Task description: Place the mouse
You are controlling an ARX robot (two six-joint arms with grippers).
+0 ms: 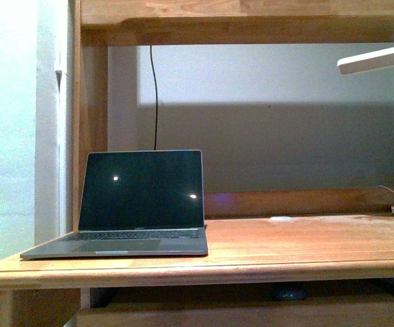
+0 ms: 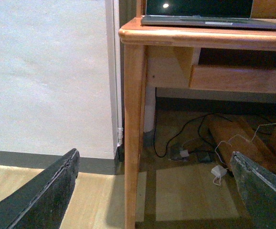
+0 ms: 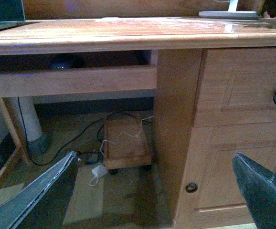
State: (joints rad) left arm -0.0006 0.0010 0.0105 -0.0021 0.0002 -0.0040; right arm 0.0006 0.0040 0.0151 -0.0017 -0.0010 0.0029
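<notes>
While left fingers point(image 2: 47, 191) and right fingers point(image 3: 37, 195) gape empty, mouse point(image 3: 61, 62) lies apart; under desktop point(image 3: 128, 33).

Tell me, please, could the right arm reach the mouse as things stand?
Probably not easily: the mouse sits in the narrow slot under the desktop, behind the tray rail; the right gripper is short of it.

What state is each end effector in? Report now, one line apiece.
Left end effector: open, fingers spread wide, holding nothing.
Right end effector: open, fingers spread wide, holding nothing.
</notes>
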